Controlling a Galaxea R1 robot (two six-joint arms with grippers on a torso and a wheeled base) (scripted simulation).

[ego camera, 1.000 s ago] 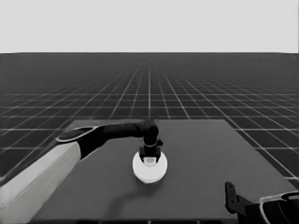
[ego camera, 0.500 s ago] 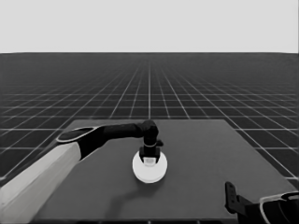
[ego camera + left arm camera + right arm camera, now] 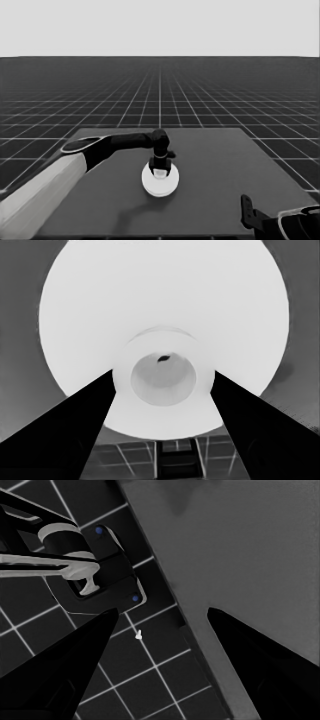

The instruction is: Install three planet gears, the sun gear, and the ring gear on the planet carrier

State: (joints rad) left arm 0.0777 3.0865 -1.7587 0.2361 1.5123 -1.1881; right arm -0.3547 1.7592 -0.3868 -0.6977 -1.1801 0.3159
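Dark table (image 3: 225, 170), gridded floor (image 3: 160, 100) beyond, left hand (image 3: 159, 171) clamped on larger round part (image 3: 160, 184), right hand (image 3: 246, 212) parked open.

The larger round part (image 3: 160, 181) sits mid-counter (image 3: 225, 170) with the left claw (image 3: 160, 172) standing on its middle, fingers (image 3: 75, 435) flanking the raised hub; the left arm blocks the way in from that side. Right of the part and behind it, bare counter lies open. The right claw (image 3: 247, 212) waits at the near right corner.

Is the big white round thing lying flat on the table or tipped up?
Flat. The larger round part lies level on the table with the left gripper over its middle.
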